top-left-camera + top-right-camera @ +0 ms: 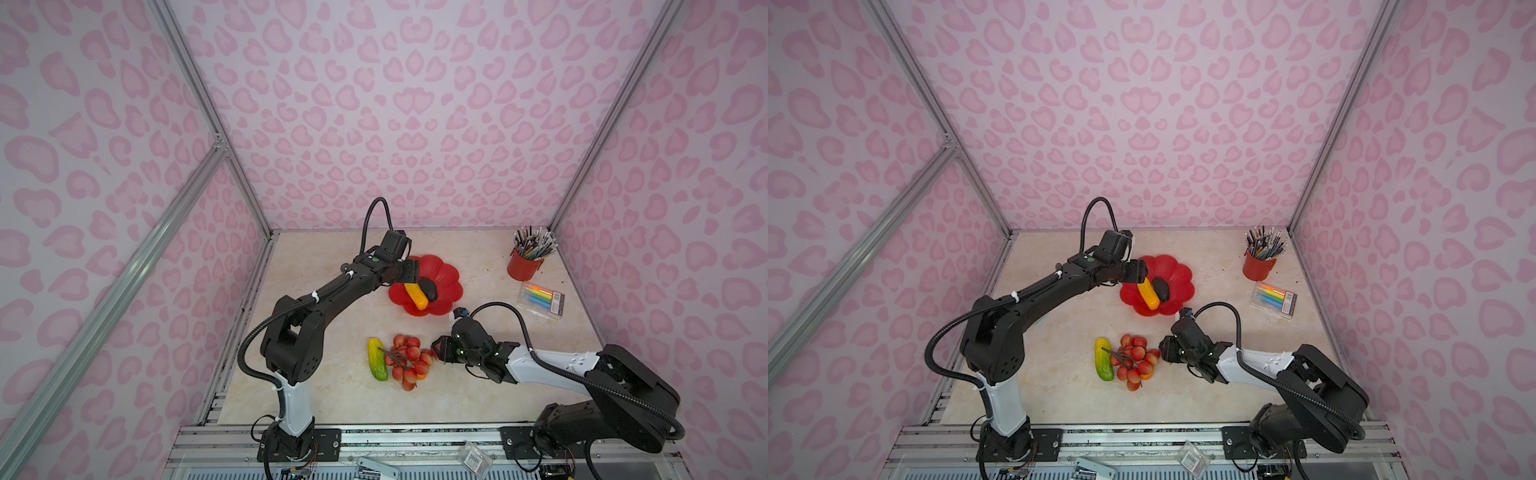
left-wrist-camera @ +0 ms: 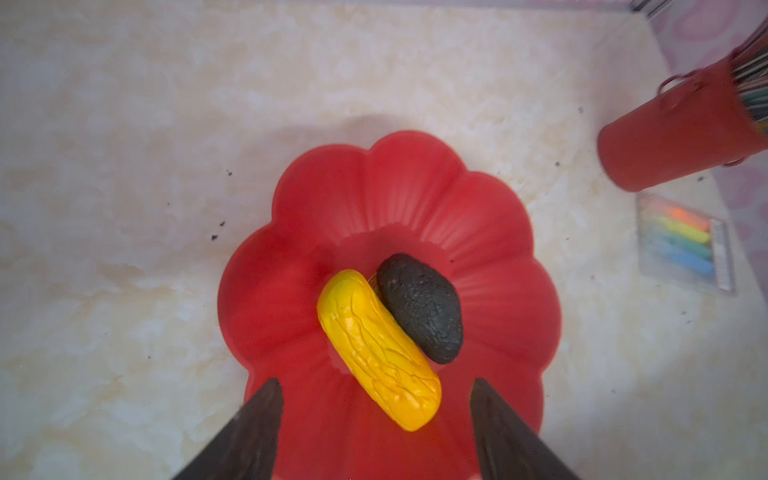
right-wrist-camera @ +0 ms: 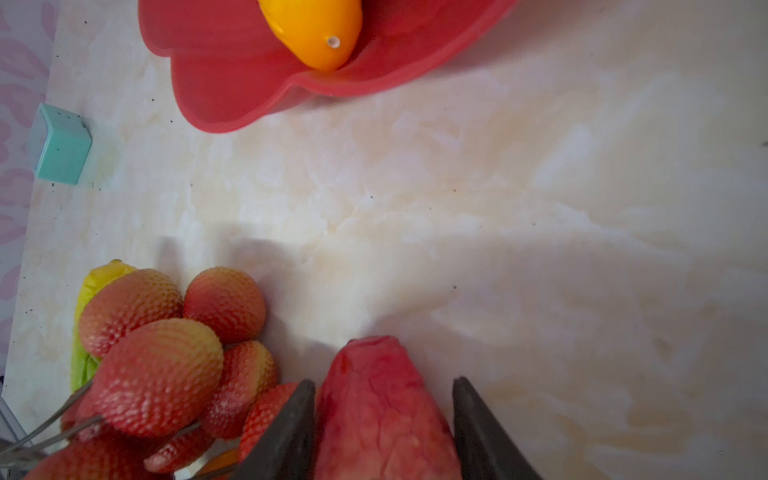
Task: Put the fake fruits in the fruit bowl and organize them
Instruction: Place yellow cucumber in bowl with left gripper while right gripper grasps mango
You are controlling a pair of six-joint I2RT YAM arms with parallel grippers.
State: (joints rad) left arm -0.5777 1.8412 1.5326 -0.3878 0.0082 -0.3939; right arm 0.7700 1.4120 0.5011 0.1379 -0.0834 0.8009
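In the red bowl [image 2: 415,166] lie the yellow fruit [image 2: 376,345] and avocado [image 2: 419,307], beneath the left gripper [image 2: 376,388], jaws apart. The right gripper [image 3: 382,386] is closing around the strawberry [image 3: 378,399]; berry cluster [image 1: 409,361] and green fruit [image 1: 377,359] lie outside.

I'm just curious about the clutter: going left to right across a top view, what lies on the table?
Yellow-green fruit → red berry cluster → red pencil cup; the fruit bowl and marker pack overlap these, so I skip them.
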